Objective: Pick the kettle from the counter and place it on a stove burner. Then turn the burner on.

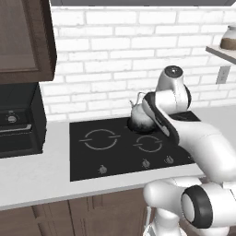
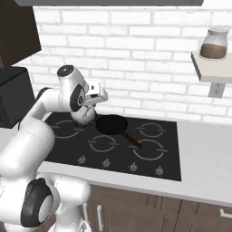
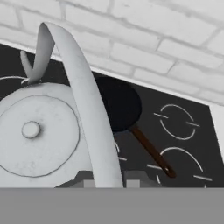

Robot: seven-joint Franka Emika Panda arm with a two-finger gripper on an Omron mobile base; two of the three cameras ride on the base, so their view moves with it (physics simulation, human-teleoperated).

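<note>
The gripper (image 3: 105, 181) is closed on the handle of the kettle (image 3: 35, 140), over the back of the cooktop (image 1: 92, 161), beside the frying pan (image 2: 112, 123).

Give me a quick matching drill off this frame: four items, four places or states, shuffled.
Items:
1. kettle
2. frying pan
3. jar
4. claw

Places or states:
A. on the wall shelf at upper right
B. shut on the arched handle
C. over the back left of the cooktop, held by its handle
D. on the cooktop, brown handle pointing toward the front right

Pairs: 1-C, 2-D, 3-A, 4-B
</note>
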